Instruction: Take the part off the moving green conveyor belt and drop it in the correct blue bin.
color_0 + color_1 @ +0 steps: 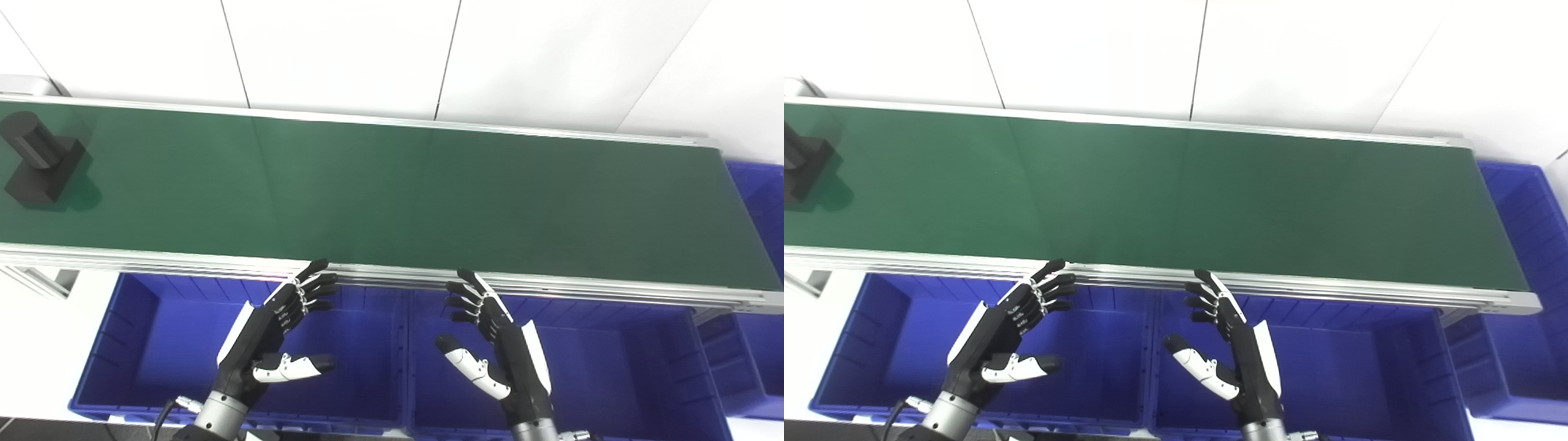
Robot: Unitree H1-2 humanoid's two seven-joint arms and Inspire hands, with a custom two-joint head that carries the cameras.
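The work stands at the waiting step — nothing is picked yet. The part (40, 160), a black piece with a cylinder standing upright on a blocky base, sits on the green conveyor belt (392, 190) at its far left end, well apart from both hands. The left hand (277, 340) and the right hand (493, 346) hover side by side over the near blue bins, fingers spread and thumbs out, holding nothing; their fingertips reach about to the belt's near metal rail (392, 277) without going over the green. Below them lie the left bin (153, 331) and the right bin (612, 361), and a third bin (756, 196) stands past the belt's right end. The next move, as I judge it, falls to the left hand, the nearer one: reach over the rail and close around the cylinder or the base from above, timed to the part's travel along the belt. Which bin is correct the views do not show.
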